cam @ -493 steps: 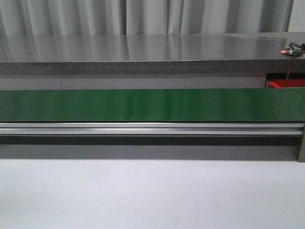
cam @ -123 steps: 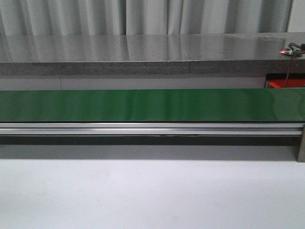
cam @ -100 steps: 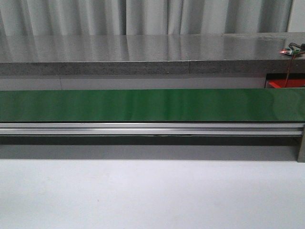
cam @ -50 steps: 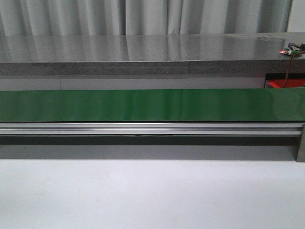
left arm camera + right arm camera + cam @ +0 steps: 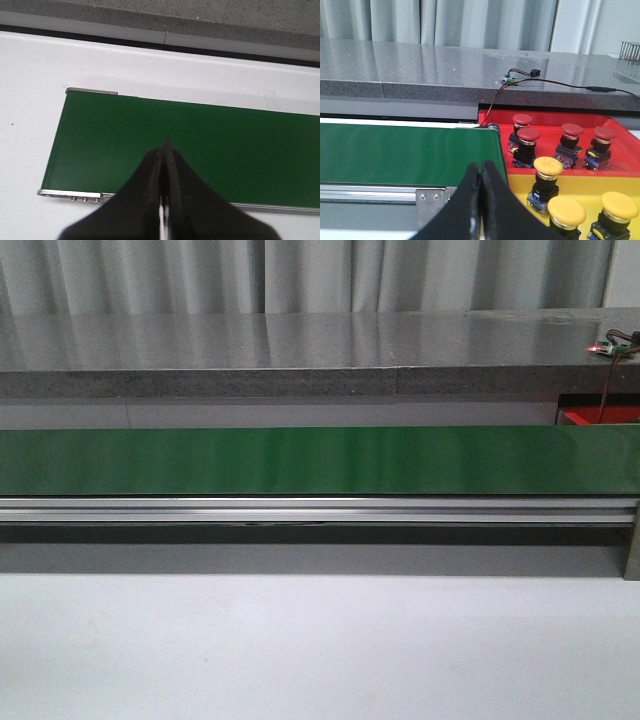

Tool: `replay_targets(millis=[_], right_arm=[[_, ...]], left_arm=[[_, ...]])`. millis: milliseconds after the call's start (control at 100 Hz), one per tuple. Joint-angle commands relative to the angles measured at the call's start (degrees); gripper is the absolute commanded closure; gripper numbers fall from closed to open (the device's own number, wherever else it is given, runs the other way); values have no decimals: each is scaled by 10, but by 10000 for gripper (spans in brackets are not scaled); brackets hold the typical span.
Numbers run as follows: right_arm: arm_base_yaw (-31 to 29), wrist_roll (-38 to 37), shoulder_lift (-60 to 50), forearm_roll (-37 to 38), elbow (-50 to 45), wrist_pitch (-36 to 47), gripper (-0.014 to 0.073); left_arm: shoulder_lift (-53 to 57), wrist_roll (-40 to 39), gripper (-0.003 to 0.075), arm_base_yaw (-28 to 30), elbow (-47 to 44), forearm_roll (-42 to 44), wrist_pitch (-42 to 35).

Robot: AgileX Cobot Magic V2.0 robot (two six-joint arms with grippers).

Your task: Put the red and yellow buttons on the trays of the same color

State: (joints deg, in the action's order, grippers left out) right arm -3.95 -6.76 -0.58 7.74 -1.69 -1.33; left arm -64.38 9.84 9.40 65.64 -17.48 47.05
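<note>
In the right wrist view several red buttons (image 5: 528, 135) stand in the red tray (image 5: 550, 120), and three yellow buttons (image 5: 548, 166) stand in the yellow tray (image 5: 580, 185) beside the belt's end. My right gripper (image 5: 481, 165) is shut and empty, near the belt's end and to the side of the trays. In the left wrist view my left gripper (image 5: 166, 145) is shut and empty above the bare green belt (image 5: 190, 145) near its other end. The front view shows only a corner of the red tray (image 5: 598, 416); neither gripper appears there.
The green conveyor belt (image 5: 320, 460) runs across the front view on an aluminium frame (image 5: 320, 510), with a grey stone counter (image 5: 300, 350) behind it. A small circuit board with wires (image 5: 520, 76) lies on the counter above the red tray. White table (image 5: 320, 650) lies in front.
</note>
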Motion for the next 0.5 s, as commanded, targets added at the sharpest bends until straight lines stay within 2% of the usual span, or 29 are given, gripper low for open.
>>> replay_targets(millis=[0, 490], right_arm=[[1, 0, -11, -1, 11, 42, 666], [1, 0, -11, -1, 11, 42, 666]], left_arm=[[10, 1, 739, -3, 15, -14, -30], [10, 1, 740, -3, 15, -14, -30]])
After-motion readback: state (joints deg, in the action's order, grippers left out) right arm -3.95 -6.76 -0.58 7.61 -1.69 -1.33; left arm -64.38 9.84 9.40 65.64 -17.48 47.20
